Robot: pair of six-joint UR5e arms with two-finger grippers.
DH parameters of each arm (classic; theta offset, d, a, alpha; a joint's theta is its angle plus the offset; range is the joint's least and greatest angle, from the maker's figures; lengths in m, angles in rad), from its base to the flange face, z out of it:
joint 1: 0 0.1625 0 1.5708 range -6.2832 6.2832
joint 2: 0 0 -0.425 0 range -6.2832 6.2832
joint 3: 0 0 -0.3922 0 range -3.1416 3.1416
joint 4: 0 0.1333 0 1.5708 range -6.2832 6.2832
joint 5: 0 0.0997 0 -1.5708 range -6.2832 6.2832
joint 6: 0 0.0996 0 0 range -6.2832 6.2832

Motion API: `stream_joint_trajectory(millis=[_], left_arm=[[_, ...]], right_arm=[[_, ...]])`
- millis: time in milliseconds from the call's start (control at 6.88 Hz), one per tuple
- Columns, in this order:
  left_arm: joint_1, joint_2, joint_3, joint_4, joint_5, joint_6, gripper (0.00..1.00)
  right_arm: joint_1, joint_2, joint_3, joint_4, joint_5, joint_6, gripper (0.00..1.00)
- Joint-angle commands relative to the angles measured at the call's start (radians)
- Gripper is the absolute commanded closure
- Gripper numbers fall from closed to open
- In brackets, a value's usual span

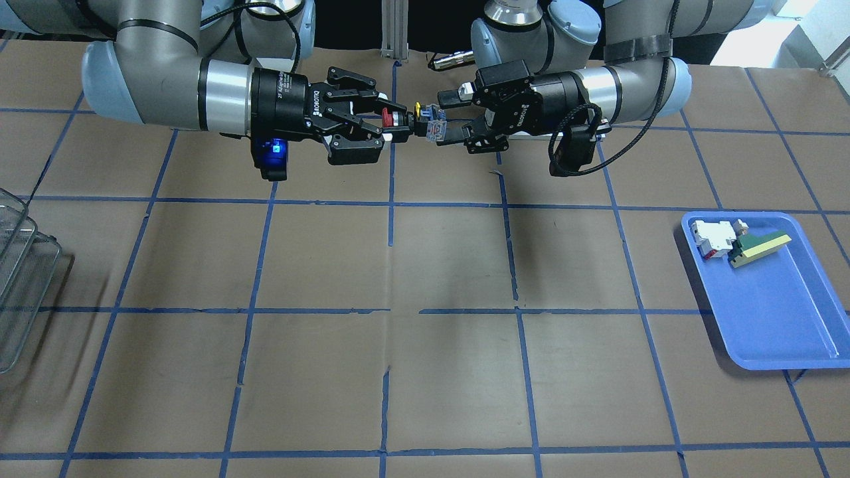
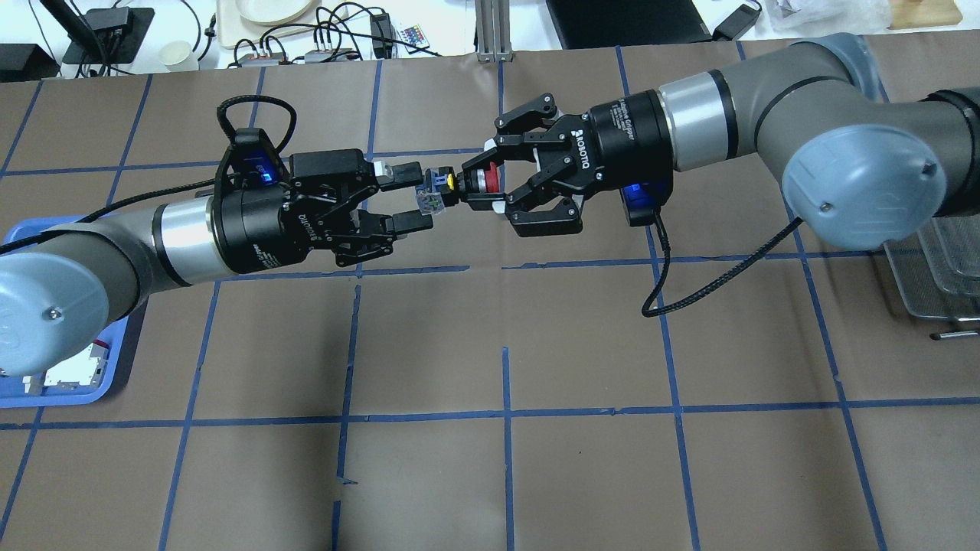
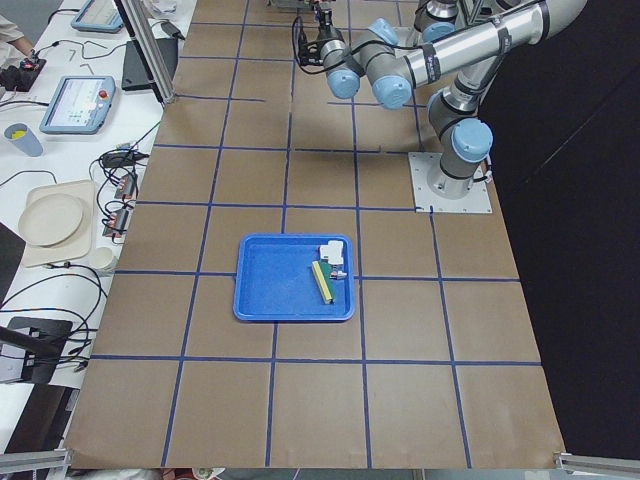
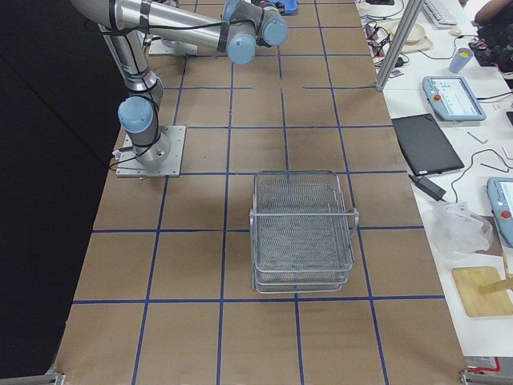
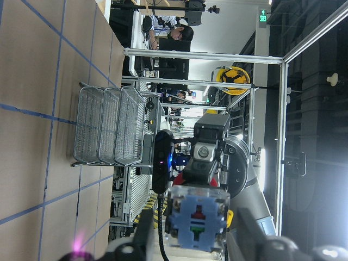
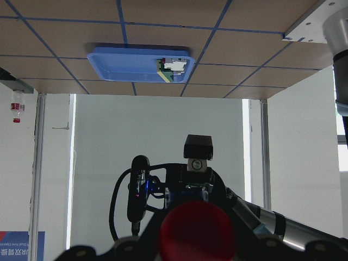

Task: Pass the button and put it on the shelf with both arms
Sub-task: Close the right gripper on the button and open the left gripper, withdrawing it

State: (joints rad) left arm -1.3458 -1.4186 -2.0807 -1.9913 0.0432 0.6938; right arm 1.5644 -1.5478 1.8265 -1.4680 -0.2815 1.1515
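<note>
The button (image 2: pixel 452 185) hangs in mid-air between both grippers, above the far middle of the table. My right gripper (image 2: pixel 468 187) is shut on its black collar, with the red cap (image 1: pixel 387 119) toward its palm. My left gripper (image 2: pixel 409 197) is open. Its fingers flank the grey-clear back block (image 5: pixel 198 217) with small gaps on both sides. The red cap fills the bottom of the right wrist view (image 6: pixel 197 228). The wire shelf (image 4: pixel 303 233) stands on the table on my right side. It also shows at the edge of the front view (image 1: pixel 20 265).
A blue tray (image 1: pixel 783 318) lies on my left side. It holds a white-and-red switch block (image 1: pixel 712 238) and a green-and-yellow flat piece (image 1: pixel 757 247). Brown table with blue tape grid lies below the grippers. Operators' desks with cables run along the far edge.
</note>
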Motion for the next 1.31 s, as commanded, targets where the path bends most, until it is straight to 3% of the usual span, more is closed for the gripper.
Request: stream_joint_trajectory(millis=[0, 145, 291, 581, 726, 872, 1162], left_arm=[[0.002, 0.001, 0.013, 0.000, 0.003, -0.036, 0.03], [0.020, 0.000, 0.019, 0.015, 0.015, -0.080, 0.01], [0.069, -0.013, 0.036, 0.064, 0.127, -0.115, 0.01], [0.128, -0.063, 0.086, 0.400, 0.479, -0.421, 0.00], [0.128, -0.075, 0.134, 0.475, 0.632, -0.472, 0.00], [0.126, -0.092, 0.204, 0.479, 0.802, -0.471, 0.00], [0.085, -0.187, 0.440, 0.468, 1.144, -0.476, 0.00]], right_arm=[[-0.015, 0.002, -0.004, -0.001, -0.011, 0.004, 0.97], [-0.056, 0.000, -0.010, -0.030, -0.098, -0.003, 0.97], [-0.087, -0.023, -0.041, -0.035, -0.199, -0.006, 0.96], [-0.098, -0.038, -0.119, -0.025, -0.414, -0.199, 0.95], [-0.098, -0.043, -0.157, -0.015, -0.586, -0.368, 0.95], [-0.098, -0.043, -0.176, -0.002, -0.745, -0.510, 0.95], [-0.115, -0.055, -0.199, 0.002, -1.109, -0.878, 0.95]])
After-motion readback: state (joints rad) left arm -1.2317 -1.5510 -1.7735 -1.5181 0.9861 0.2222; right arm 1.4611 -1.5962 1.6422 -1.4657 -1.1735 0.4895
